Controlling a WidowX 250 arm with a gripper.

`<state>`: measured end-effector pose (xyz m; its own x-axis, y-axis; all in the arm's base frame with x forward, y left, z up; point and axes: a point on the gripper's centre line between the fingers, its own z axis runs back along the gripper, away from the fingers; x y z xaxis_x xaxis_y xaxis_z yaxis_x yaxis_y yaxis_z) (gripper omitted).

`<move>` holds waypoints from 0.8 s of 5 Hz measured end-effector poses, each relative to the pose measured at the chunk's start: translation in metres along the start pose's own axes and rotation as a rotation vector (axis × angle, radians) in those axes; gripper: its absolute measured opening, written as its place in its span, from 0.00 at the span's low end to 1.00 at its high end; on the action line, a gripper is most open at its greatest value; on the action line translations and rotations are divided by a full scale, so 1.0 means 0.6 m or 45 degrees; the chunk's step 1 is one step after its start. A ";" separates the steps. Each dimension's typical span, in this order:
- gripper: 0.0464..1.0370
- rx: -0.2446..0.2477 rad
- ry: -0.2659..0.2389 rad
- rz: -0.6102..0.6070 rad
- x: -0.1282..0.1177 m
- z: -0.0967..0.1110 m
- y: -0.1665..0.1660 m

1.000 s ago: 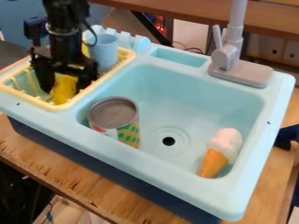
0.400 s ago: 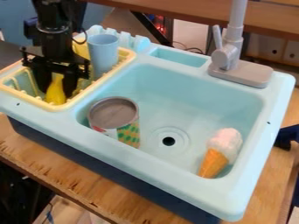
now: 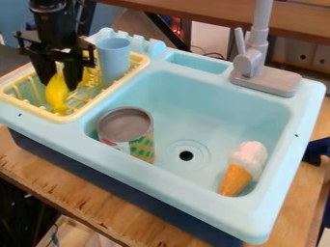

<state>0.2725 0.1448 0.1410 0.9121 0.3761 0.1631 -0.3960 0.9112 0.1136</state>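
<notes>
The black gripper (image 3: 59, 82) hangs over the yellow dish rack (image 3: 84, 114) at the upper left. Its two fingers are closed on a bright yellow toy (image 3: 57, 94), which points down between them, low in the rack. I cannot tell whether its lower end touches the rack. Just right of the gripper, a light blue cup (image 3: 114, 60) stands upright in the rack. Inside the light blue sink (image 3: 187, 101), a can (image 3: 126, 126) with a grey top is at the left, and a toy ice cream cone (image 3: 243, 169) lies at the right.
A grey faucet (image 3: 253, 65) rises from the sink's back edge, beside a small recessed tray (image 3: 199, 63). The drain hole (image 3: 186, 156) lies between can and cone. The sink unit rests on a wooden table (image 3: 84, 200). A dark blue object (image 3: 316, 149) is at the right edge.
The gripper has moved up and to the left, and its fingers have come closer together around the yellow toy. The toy has shifted left and slightly up with it.
</notes>
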 end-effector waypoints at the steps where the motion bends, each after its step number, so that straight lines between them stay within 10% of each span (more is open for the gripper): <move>1: 0.51 0.016 -0.060 -0.055 -0.008 0.047 -0.001; 2: 0.51 0.022 -0.128 -0.204 -0.018 0.089 -0.032; 4: 0.51 -0.187 -0.205 -0.525 -0.052 0.119 -0.132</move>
<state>0.2679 0.0490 0.1971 0.9576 -0.0429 0.2850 0.0261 0.9977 0.0626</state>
